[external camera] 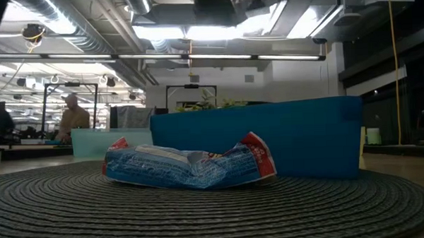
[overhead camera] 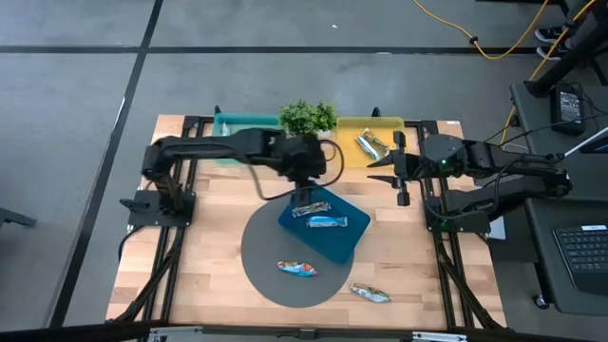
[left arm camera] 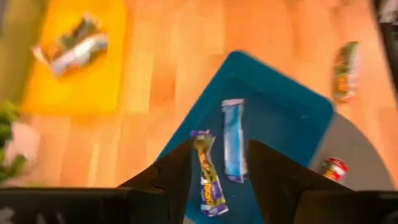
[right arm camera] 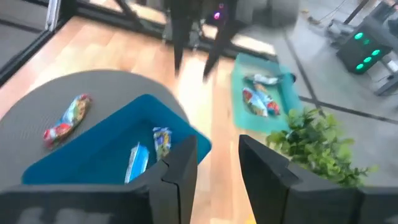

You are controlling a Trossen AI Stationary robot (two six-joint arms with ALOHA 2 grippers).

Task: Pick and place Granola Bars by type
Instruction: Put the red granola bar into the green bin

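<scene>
The blue tray (overhead camera: 334, 239) lies on the grey round mat (overhead camera: 275, 285) and holds two granola bars, one with blue print (left arm camera: 233, 146) and one with darker print (left arm camera: 208, 177). My left gripper (overhead camera: 306, 190) (left arm camera: 221, 146) hovers open above them, touching nothing. Another bar (overhead camera: 296, 269) (external camera: 189, 166) lies flat on the mat, and one (overhead camera: 369, 294) lies at the mat's near right edge. The yellow tray (overhead camera: 382, 125) holds two bars (overhead camera: 370, 144). The teal tray (right arm camera: 283, 93) holds bars (right arm camera: 258, 99). My right gripper (overhead camera: 399, 176) (right arm camera: 217, 142) waits open to the right of the blue tray.
A small green plant (overhead camera: 309, 116) stands between the teal tray (overhead camera: 233, 122) and the yellow tray at the far edge. Bare wood shows on the table's near left (overhead camera: 204, 266). In the low view a person (external camera: 74, 117) is in the room far behind.
</scene>
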